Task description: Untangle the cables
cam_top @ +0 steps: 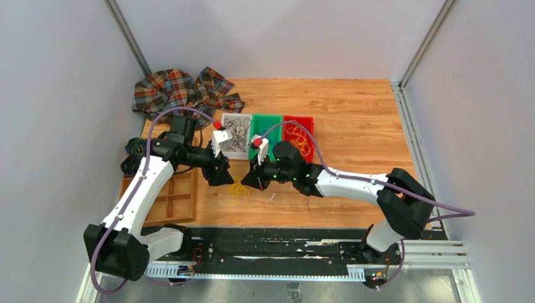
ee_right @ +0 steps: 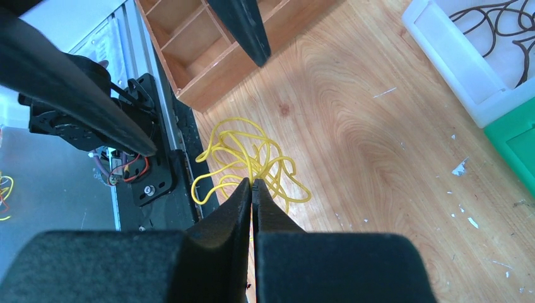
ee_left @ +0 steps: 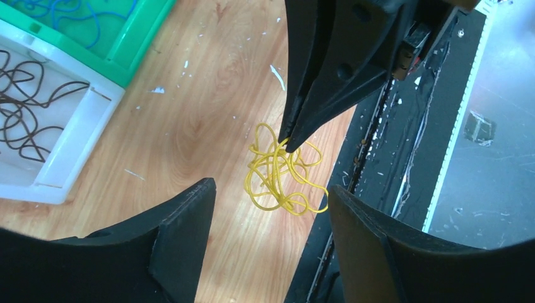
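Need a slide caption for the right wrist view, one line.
Right gripper pinched shut on the yellow cable tangle hanging above the wooden table, white bin beyond.

The cables (ee_left: 281, 170) are a small, loose knot of thin yellow loops in the air above the wooden surface (ee_left: 208, 126) near its front edge, pinched by the right gripper (ee_right: 252, 183).

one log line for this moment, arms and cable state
right gripper: shut on yellow cable tangle | left gripper: open, over the tangle | tangle: in the air above wooden table, near front edge
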### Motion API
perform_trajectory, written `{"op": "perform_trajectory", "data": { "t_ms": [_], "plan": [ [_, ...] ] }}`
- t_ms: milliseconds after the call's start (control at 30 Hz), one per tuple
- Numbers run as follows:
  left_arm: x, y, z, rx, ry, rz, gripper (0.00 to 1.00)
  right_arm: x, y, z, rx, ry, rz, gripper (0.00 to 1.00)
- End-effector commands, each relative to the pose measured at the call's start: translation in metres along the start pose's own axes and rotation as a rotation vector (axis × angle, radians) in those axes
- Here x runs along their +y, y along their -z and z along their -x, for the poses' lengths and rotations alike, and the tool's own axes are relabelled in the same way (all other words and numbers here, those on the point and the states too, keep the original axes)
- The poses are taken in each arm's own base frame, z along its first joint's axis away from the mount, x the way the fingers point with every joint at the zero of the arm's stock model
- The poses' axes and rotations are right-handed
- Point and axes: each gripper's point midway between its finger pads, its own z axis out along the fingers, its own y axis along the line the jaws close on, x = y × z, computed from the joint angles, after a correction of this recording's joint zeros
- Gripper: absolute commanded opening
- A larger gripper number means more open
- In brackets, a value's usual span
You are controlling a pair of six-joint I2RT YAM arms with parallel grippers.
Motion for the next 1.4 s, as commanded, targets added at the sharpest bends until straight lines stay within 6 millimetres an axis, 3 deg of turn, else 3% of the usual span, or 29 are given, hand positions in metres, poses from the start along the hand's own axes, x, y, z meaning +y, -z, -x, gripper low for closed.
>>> {"op": "perform_trajectory", "data": {
  "t_ms": [0, 167, 400, 467, 667, 733, 867, 967, 1133, 1367],
  "plan": [
    [-0.005, -0.008, 0.0, -0.03, 0.021, -0.062, 0.69, 0.02, 0.004, 0.028, -0.07, 0.014, 0.05, 0.01],
    [-0.005, -0.012, -0.003, -0.025, 0.045, -0.09, 0.67, 0.026, 0.001, 0.035, -0.078, 0.016, 0.068, 0.01],
    [-0.002, -0.016, -0.006, -0.011, 0.047, -0.098, 0.52, 0.03, 0.004, 0.041, -0.1, 0.013, 0.069, 0.01],
    [0.002, -0.016, -0.009, 0.002, 0.042, -0.083, 0.44, 0.03, 0.005, 0.041, -0.102, 0.014, 0.067, 0.01],
    [0.01, -0.008, -0.002, 0.011, 0.007, -0.019, 0.09, 0.033, 0.006, 0.038, -0.103, -0.007, 0.086, 0.01],
    [0.01, -0.003, 0.005, -0.001, -0.011, 0.003, 0.01, 0.034, 0.005, 0.037, -0.103, -0.028, 0.084, 0.07],
    [0.003, 0.007, 0.021, -0.047, -0.021, 0.023, 0.01, 0.02, 0.008, 0.043, -0.14, -0.057, -0.008, 0.3],
    [-0.005, 0.012, 0.027, -0.071, -0.01, 0.024, 0.01, 0.013, 0.015, 0.061, -0.227, -0.036, -0.088, 0.41],
    [-0.017, 0.019, 0.034, -0.109, -0.008, 0.02, 0.01, 0.011, 0.017, 0.082, -0.303, 0.005, -0.177, 0.47],
    [-0.028, 0.028, 0.044, -0.151, -0.029, 0.017, 0.01, 0.01, 0.013, 0.084, -0.302, 0.043, -0.216, 0.47]
  ]
}}
